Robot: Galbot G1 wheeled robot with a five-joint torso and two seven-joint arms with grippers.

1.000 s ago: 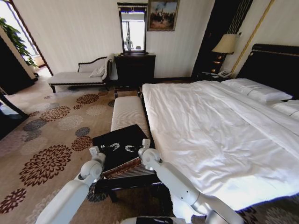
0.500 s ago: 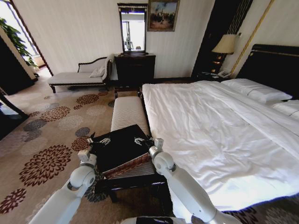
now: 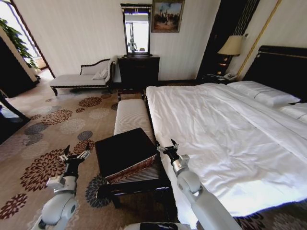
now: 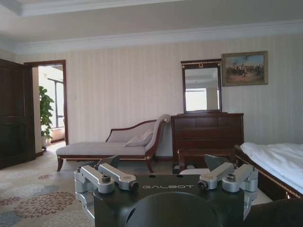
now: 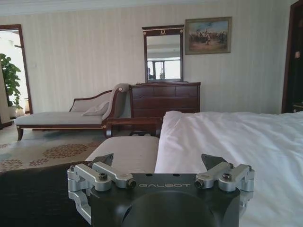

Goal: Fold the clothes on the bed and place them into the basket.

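The basket (image 3: 135, 169) of brown wicker sits on a dark wooden bench at the foot of the bed (image 3: 216, 124). Black fabric, the folded clothes (image 3: 123, 150), lies flat inside it with no lettering showing; I cannot tell the shirt's edge from the black lining. My left gripper (image 3: 73, 155) hangs open over the carpet, left of the basket and apart from it. To the basket's right, by the bed's edge, my right gripper (image 3: 166, 145) is open and holds nothing. The left wrist view shows open fingers (image 4: 113, 174); the right wrist view shows open fingers (image 5: 108, 176) beside the black fabric (image 5: 38, 194).
The bench's striped white cushion runs on beyond the basket along the bed's foot. The dark bench (image 3: 139, 181) carries the basket. A chaise longue (image 3: 79, 78) and a dark dresser (image 3: 139, 69) with a mirror line the far wall. Patterned carpet (image 3: 53, 124) spreads to the left.
Both grippers have drawn back off the black fabric in the basket, the left swinging out over the carpet, the right toward the bed's edge. The fabric stays in the basket.
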